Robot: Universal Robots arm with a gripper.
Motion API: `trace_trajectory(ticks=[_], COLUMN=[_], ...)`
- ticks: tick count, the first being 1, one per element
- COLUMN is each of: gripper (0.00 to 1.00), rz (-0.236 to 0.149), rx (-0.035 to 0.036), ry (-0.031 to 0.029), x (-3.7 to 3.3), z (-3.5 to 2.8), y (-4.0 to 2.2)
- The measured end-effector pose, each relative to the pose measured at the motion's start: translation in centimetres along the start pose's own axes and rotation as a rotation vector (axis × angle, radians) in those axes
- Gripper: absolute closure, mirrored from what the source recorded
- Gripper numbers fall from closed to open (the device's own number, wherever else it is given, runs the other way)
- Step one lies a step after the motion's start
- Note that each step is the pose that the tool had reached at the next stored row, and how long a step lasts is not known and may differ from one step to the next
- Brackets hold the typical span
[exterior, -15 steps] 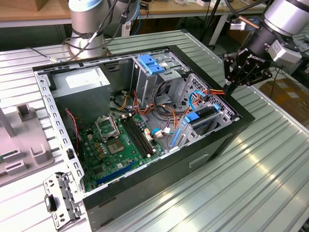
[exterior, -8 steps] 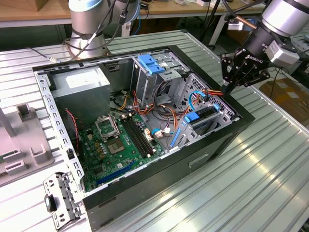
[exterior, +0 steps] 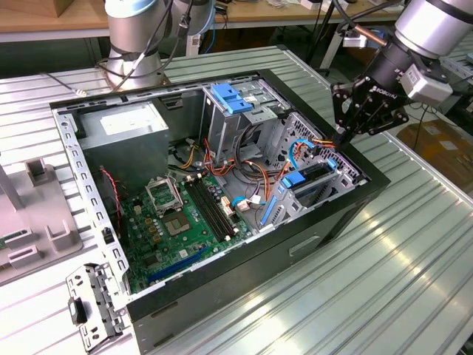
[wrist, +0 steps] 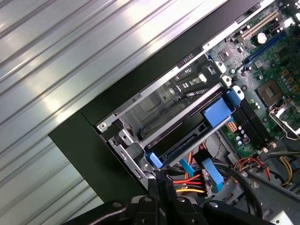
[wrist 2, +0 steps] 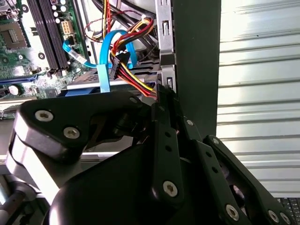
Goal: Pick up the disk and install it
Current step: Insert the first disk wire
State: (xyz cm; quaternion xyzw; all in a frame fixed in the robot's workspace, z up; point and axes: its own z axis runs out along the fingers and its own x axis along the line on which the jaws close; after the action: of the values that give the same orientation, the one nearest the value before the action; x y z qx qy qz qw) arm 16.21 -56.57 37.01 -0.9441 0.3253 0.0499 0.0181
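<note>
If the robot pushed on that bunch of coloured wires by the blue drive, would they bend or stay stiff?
The coloured wires would probably bend, since they already loop in loose curves beside the flat blue cable. They would likely spring back a bit, though their black connector hangs loose near the disk. The gripper is already closed on them, so it could tug them.

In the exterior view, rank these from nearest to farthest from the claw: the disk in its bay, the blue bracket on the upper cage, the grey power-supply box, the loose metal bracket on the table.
1. The disk, just below the claw, by the case's near wall.
2. The blue bracket, atop the drive cage mid-case.
3. The power-supply box, at the case's far corner, toward the exterior view's left.
4. The loose metal bracket, outside the case, at the exterior view's bottom left.
</note>
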Motion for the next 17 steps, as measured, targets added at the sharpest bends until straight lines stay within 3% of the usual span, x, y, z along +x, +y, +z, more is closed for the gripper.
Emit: trace_trajectory(ticks=[17], gripper=[0.83], rz=[0.0], rx=[-0.0001], ry=[0.0001], x=[-1.46], z=[0.34], y=[1.59])
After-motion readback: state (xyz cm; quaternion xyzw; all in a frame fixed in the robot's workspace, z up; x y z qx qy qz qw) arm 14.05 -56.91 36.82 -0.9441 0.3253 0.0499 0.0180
